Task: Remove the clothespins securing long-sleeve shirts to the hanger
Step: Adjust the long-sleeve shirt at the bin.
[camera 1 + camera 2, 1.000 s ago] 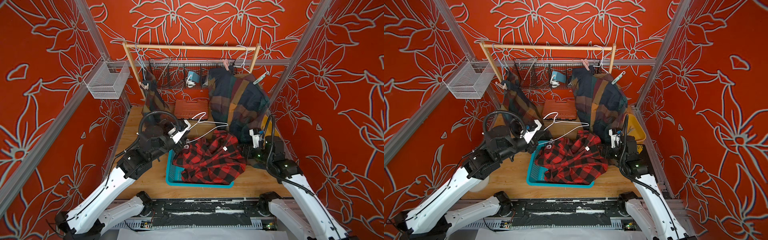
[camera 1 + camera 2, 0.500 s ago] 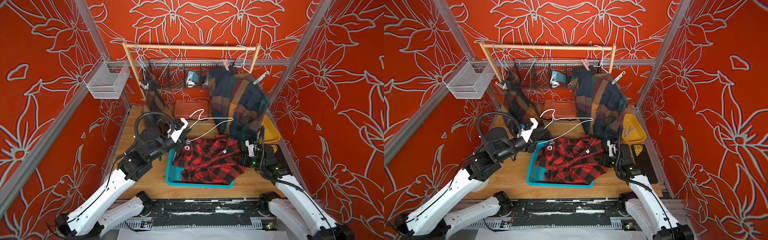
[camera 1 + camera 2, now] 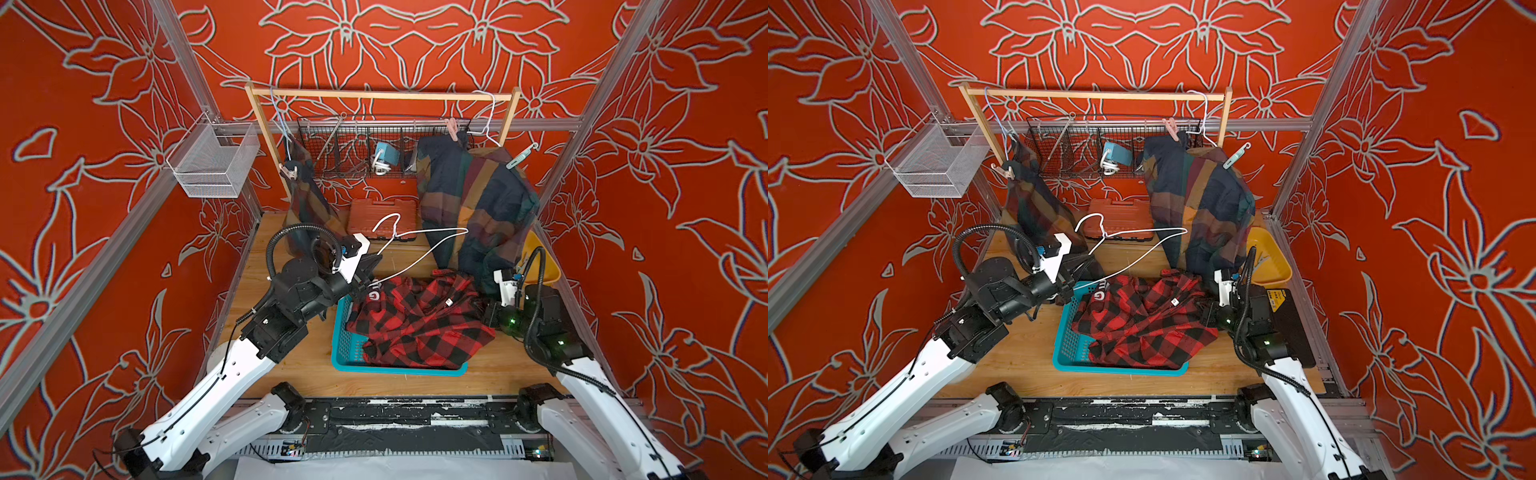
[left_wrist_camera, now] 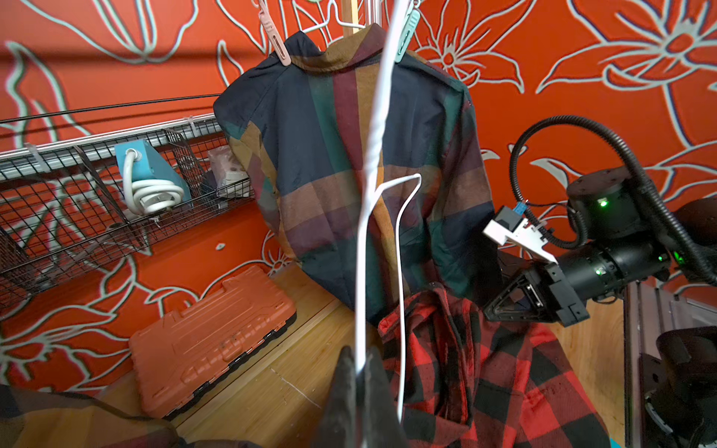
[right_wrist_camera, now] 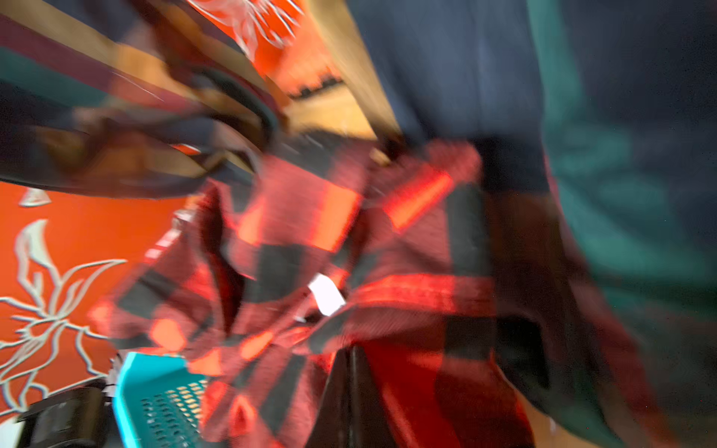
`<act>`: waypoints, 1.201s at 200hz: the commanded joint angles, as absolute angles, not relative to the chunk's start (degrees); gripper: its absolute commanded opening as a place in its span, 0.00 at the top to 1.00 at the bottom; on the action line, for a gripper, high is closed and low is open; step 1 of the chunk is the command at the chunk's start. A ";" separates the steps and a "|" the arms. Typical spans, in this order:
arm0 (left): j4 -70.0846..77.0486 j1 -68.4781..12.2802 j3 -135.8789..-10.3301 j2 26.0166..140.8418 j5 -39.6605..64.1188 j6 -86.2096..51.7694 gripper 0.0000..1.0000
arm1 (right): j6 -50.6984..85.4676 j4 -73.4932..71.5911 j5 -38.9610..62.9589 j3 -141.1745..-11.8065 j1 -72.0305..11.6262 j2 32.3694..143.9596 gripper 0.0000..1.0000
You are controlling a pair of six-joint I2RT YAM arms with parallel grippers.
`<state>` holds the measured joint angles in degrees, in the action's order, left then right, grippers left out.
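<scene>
Three plaid shirts fill this booth, and we take them from left to right. Farthest left, a wire basket [image 3: 212,164] hangs on the wall. Next to it, at the left end of the wooden rail [image 3: 374,94], a dark plaid shirt [image 3: 309,203] hangs down with a pink clothespin [image 3: 289,171] clipped to its upper edge. Behind it a black mesh shelf [image 3: 332,145] runs along the back wall, and an orange case [image 3: 382,210] lies flat on the counter [image 3: 316,374] below.

The left arm [image 3: 291,299] reaches in over the counter. The left jaws are closed on the wire of a white hanger [image 4: 373,155], which is bare and held tilted in the air. In the left wrist view we see the wire pinched between the fingers [image 4: 341,399].

Just right of them, the red-and-black shirt [image 3: 419,320] lies crumpled in and over a teal basket [image 3: 343,345]. Farther right, the second dark shirt [image 3: 478,195] hangs at the right end of the rail. A second pink clothespin [image 3: 452,129] sits at its left shoulder and a mint clothespin [image 3: 520,157] at its right.

The right arm [image 3: 544,320] comes in low. The right jaws are shut, with their tip touching the right edge of the red-and-black shirt. We cannot tell whether any cloth is caught in them, since the right wrist view is blurred. A yellow tray [image 3: 550,270] sits behind that arm, by the wall.
</scene>
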<state>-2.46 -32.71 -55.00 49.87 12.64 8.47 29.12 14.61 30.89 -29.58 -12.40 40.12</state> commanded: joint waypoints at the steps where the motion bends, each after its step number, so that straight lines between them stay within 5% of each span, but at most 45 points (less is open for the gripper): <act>1: 2.75 -30.06 -54.11 49.26 17.24 5.64 1.00 | 28.93 14.34 33.63 -33.29 -13.24 37.86 1.00; 62: 7.33 -23.56 -53.53 50.32 25.26 1.52 1.00 | 26.62 23.35 27.04 -42.64 -21.17 38.28 1.00; 79: 7.47 -23.42 -53.70 50.74 25.84 1.41 1.00 | 26.76 28.19 21.62 -41.69 -21.18 39.10 0.56; 100: 7.56 -23.38 -53.70 50.98 25.93 1.58 1.00 | 28.04 30.10 18.33 -37.40 -21.09 38.22 0.32; 159: 9.31 -23.11 -54.58 51.91 27.81 0.75 1.00 | 31.15 27.61 16.60 -27.02 -19.39 36.46 0.22; 190: 9.64 -23.10 -54.41 52.04 28.30 0.64 1.00 | 33.75 16.69 22.29 -22.36 -19.17 37.63 0.32; 226: 9.84 -23.11 -54.23 51.86 28.57 0.44 1.00 | 34.26 6.58 29.14 -22.13 -19.24 42.30 0.99; 240: 9.76 -23.11 -54.09 51.77 28.48 0.52 1.00 | 33.95 4.55 30.53 -23.38 -19.25 43.27 1.00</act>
<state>7.03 -23.55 -53.45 52.25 27.33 1.02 33.50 12.56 25.71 -22.35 -19.27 41.47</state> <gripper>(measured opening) 0.047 0.041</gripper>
